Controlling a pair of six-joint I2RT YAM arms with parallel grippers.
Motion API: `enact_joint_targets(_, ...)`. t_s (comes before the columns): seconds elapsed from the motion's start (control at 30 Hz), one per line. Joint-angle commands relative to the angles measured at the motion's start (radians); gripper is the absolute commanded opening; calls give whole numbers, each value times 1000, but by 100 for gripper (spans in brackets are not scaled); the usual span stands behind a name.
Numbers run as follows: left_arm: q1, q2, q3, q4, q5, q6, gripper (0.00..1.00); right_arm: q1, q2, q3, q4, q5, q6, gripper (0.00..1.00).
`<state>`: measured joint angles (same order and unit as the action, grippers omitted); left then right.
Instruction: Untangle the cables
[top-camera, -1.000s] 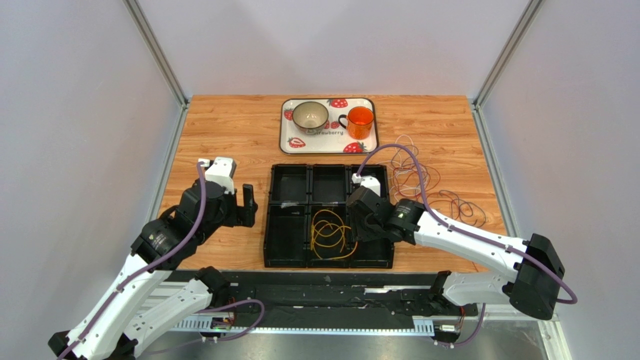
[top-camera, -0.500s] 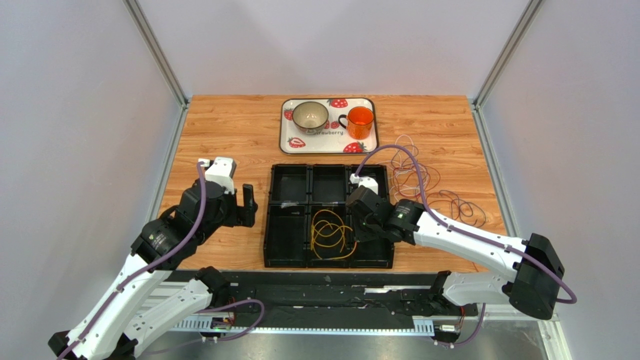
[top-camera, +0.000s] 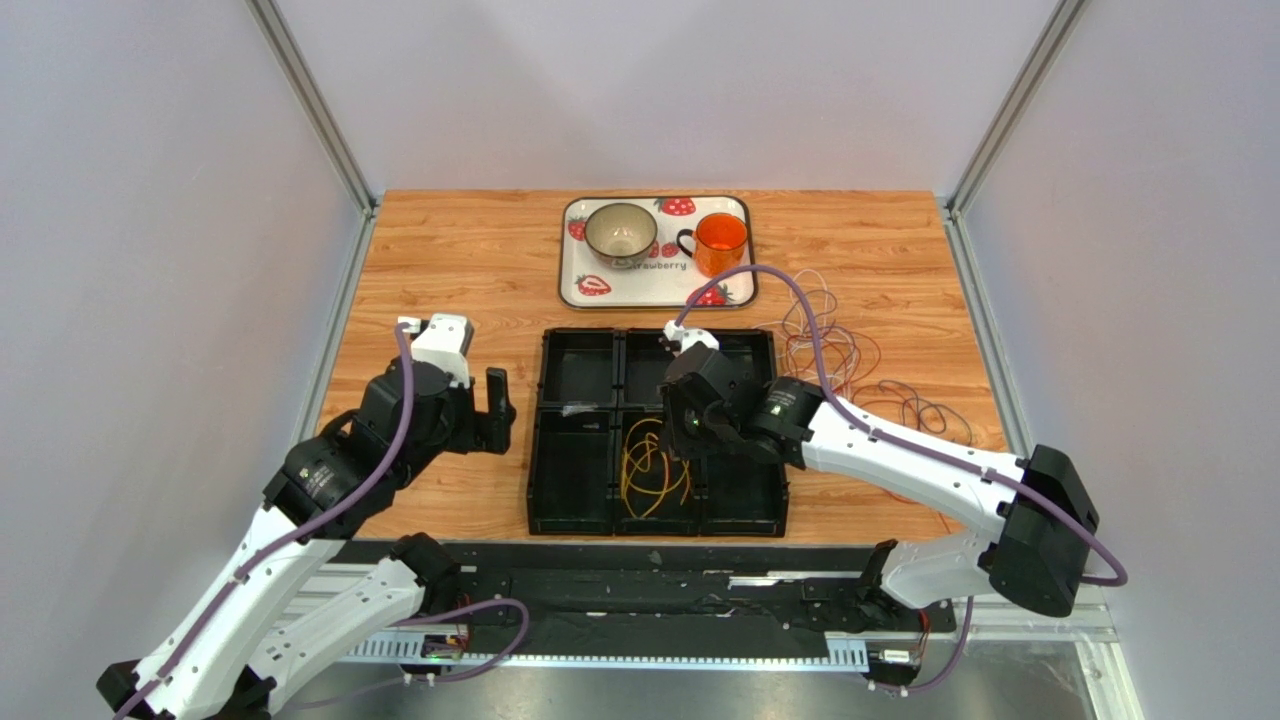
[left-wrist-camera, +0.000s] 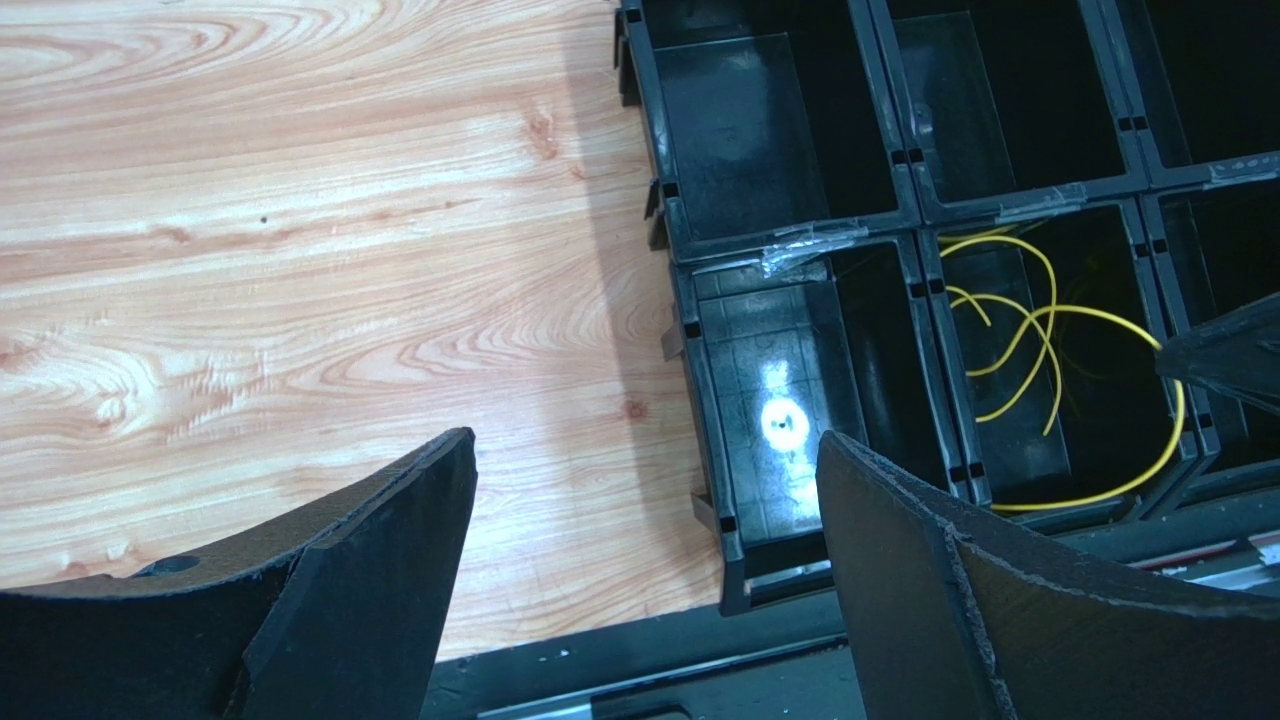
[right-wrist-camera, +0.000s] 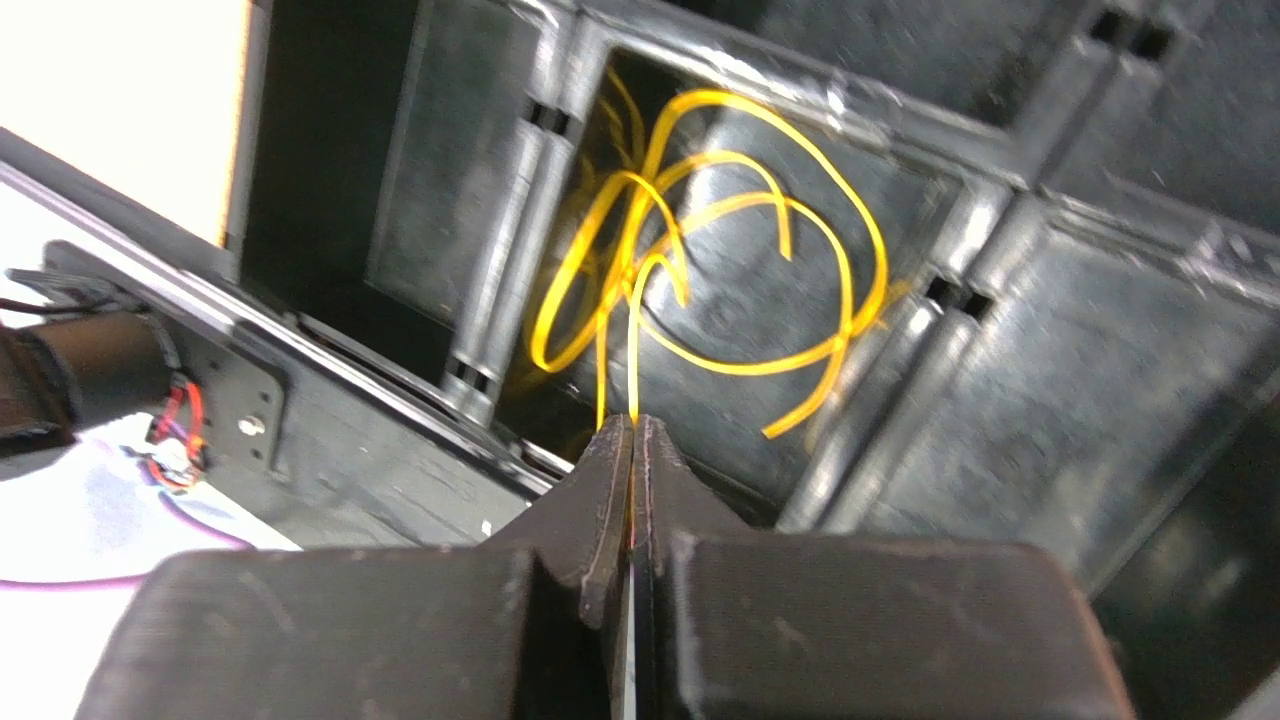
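the right gripper (right-wrist-camera: 631, 438) has its fingers pressed together on strands of the yellow cable (right-wrist-camera: 633, 353), whose loops spread just ahead of its tips in the near middle compartment of the black tray (top-camera: 535, 450). the other cables (top-camera: 849, 357) lie in loose loops on the table (top-camera: 451, 270), off to that gripper's right. the left gripper (left-wrist-camera: 646, 503) is spread wide and holds nothing, with the tray just ahead to its right

Left arm (top-camera: 323, 480): reaches forward with the elbow bent and the wrist angled down. Left gripper (left-wrist-camera: 646, 495): fingers spread wide, holding nothing.

Right arm (top-camera: 902, 450): stretches forward and inward, forearm low. Right gripper (right-wrist-camera: 631, 435): points down with the fingers pressed together, pinching the yellow cable (right-wrist-camera: 706, 99) at the tips.
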<state>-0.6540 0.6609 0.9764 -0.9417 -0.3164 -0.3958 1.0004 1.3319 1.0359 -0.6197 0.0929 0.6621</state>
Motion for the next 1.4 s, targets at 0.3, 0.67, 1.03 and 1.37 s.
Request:
enact_joint_targets(0.3,-4,14,1,17,0,-5,92,6,170,15,158,33,-56,0)
enact_joint_targets(0.67,-3,2,-2,18,5,-5,92,-5,294,110,78,315,-153,0)
enact_joint_targets(1.03,-3,-6,-2,20,7,-3,92,-3,306,159,31,401,-176,3)
enact_joint_targets(1.37,-3,-6,-2,20,7,-3,92,0,196,162,-38,366,-154,24)
